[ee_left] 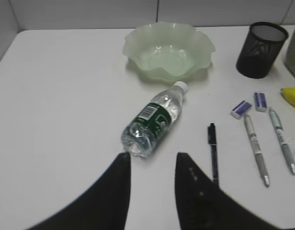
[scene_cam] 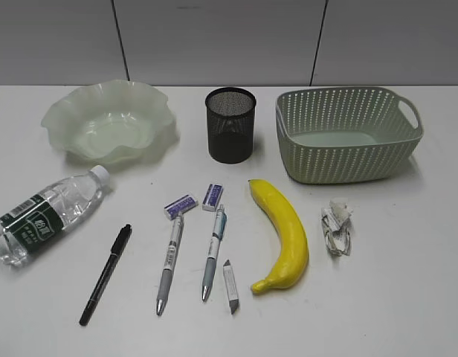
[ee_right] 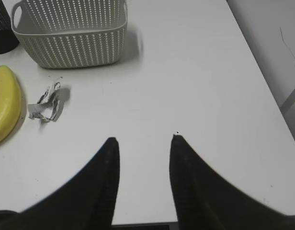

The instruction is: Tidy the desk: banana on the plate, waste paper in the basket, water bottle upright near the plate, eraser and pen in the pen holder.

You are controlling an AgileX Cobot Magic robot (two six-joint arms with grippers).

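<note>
We have nothing tidied yet: both grippers, left (ee_left: 152, 155) and right (ee_right: 142, 140), hang parted and empty while banana (scene_cam: 283, 232), crumpled paper (scene_cam: 337, 225), toppled water bottle (scene_cam: 44, 215), erasers (scene_cam: 181, 206) and pens (scene_cam: 169, 262) lie loose on the desk.

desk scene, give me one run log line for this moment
stage: start | left gripper: open, empty | right gripper: open, empty | banana: off plate | water bottle: lying

Yellow banana (scene_cam: 283, 232); black mesh holder (scene_cam: 230, 124)
</note>
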